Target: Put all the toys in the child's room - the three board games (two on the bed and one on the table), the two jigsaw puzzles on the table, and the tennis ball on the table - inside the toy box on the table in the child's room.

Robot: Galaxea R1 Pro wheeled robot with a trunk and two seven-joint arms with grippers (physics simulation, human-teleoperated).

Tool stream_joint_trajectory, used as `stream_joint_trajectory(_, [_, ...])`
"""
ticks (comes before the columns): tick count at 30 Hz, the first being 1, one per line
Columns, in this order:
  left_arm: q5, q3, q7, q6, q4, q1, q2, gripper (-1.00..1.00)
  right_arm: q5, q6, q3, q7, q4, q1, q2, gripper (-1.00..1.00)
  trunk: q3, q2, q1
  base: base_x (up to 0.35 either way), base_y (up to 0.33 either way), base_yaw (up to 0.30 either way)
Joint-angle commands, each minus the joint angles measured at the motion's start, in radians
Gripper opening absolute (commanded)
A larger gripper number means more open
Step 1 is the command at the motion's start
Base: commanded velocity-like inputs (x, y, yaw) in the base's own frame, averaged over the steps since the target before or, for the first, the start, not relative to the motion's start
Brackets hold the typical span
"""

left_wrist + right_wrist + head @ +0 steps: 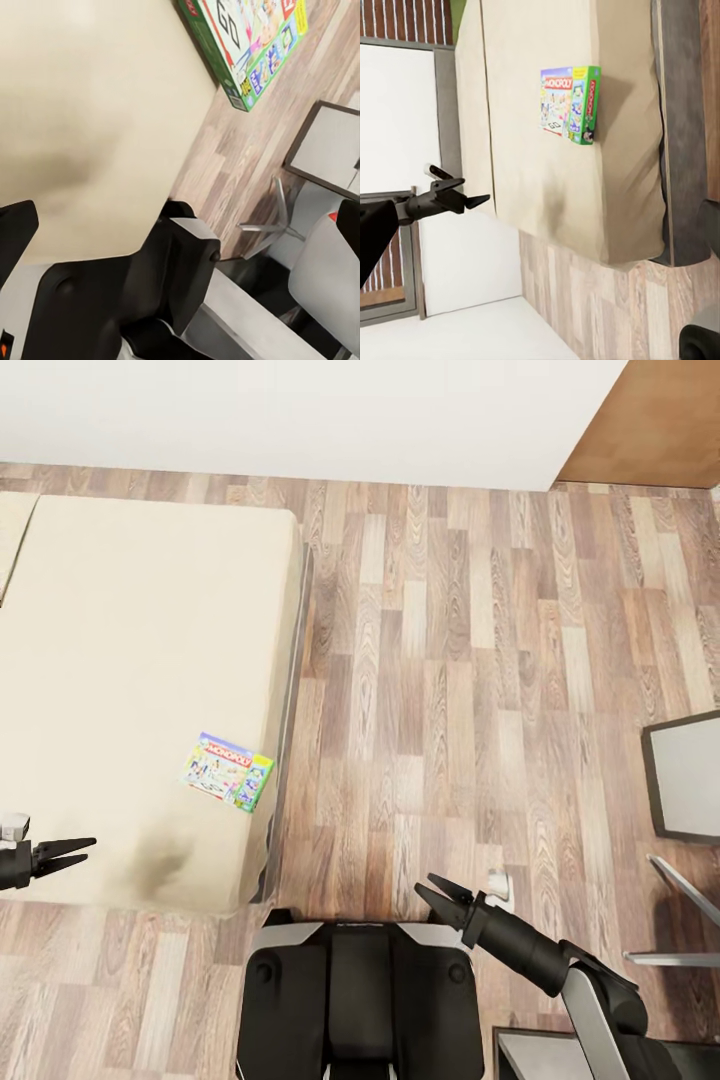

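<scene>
One Monopoly box [229,771] lies on the bed [120,660], between two empty, parted claws.

Purple-green Monopoly box [228,771] on cream bed [120,660], brown wood-plank floor [470,660]

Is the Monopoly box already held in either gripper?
No: the Monopoly box lies flat on the bed, apart from both open grippers.
</scene>
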Motion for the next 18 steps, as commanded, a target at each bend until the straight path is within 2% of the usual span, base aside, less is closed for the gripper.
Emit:
stream_joint_trajectory(1, [-0.001,0.001,-0.004,0.01,0.0,0.0,0.001,1.0,-0.005,0.007,0.0,0.001,0.0,0.0,-0.001,1.0,0.001,-0.001,0.001,0.0,0.0,0.0])
stream_joint_trajectory(18, [-0.006,0.001,-0.003,0.01,-0.001,0.02,0.001,1.0,0.006,-0.001,0.0,0.0,-0.007,0.027,-0.001,1.0,0.028,-0.001,0.001,0.0,0.0,0.0])
